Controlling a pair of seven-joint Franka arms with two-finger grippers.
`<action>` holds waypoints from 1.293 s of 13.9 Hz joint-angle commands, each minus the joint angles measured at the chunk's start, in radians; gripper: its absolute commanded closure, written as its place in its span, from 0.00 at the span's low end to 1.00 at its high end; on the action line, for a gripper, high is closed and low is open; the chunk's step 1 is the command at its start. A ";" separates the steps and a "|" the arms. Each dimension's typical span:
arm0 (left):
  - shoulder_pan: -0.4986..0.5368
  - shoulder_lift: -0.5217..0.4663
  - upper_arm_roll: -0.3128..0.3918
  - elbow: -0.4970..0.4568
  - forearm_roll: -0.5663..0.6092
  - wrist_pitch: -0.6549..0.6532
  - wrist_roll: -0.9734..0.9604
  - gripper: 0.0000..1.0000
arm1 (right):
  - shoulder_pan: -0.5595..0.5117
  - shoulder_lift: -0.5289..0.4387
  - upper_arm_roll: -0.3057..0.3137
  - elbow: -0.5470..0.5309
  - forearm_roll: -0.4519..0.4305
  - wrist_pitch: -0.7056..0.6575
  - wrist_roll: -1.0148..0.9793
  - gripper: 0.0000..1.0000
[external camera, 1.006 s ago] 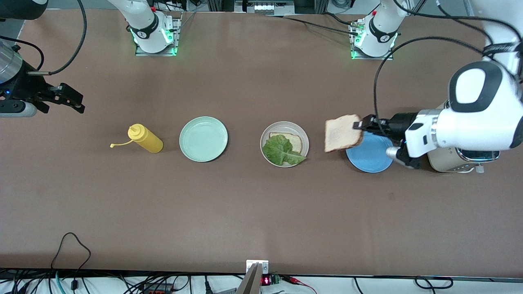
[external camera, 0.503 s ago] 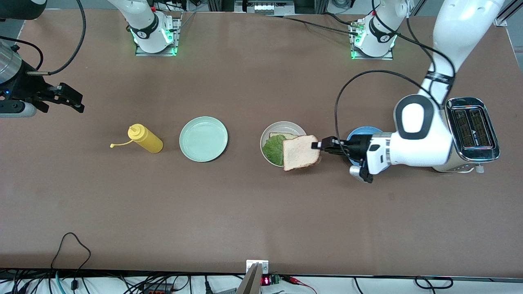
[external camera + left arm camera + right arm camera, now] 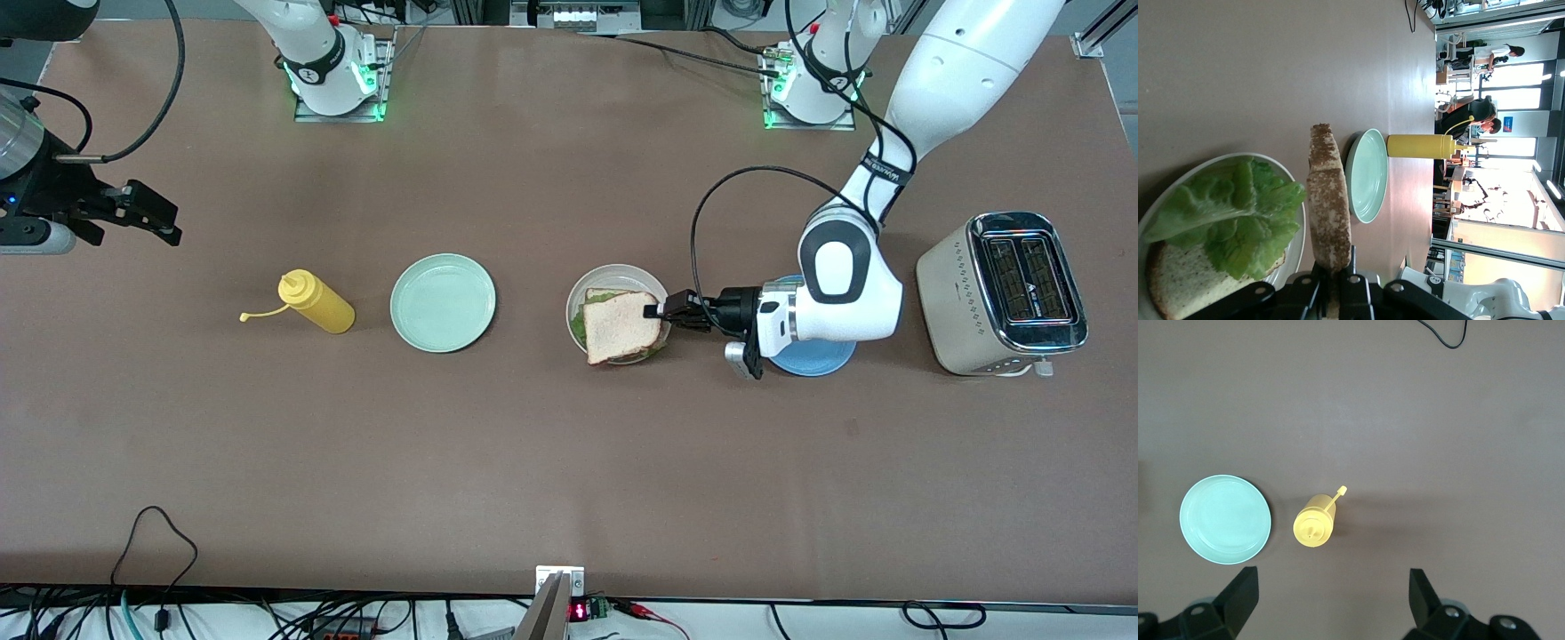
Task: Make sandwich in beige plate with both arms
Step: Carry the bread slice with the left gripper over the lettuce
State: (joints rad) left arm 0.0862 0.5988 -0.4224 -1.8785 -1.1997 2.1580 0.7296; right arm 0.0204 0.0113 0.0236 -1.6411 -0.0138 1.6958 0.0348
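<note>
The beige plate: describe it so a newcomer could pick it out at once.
Three round plates lie in a row across the brown table, between the yellow squeeze bottle and the cream toaster. The beige plate is the middle one, between the mint-green plate and the blue plate. It alone holds food: bread and green lettuce.

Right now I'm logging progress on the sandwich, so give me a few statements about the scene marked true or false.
1. The left gripper holds the top bread slice over the beige plate. True.
2. Lettuce lies on the bottom slice. True.
3. The right gripper holds the mustard bottle. False: it waits open, apart from the bottle.
4. The mint plate carries bread. False: nothing shows on it.
5. The toaster stands at the right arm's end. False: the left arm's end.
</note>
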 commanded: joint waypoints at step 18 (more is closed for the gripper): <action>0.040 -0.045 0.004 -0.151 -0.021 0.062 0.113 0.00 | -0.016 0.009 0.016 0.023 0.002 -0.013 0.004 0.00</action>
State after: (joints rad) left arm 0.1133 0.6448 -0.4199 -1.9567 -1.2002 2.2191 0.8274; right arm 0.0190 0.0121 0.0249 -1.6403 -0.0138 1.6958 0.0350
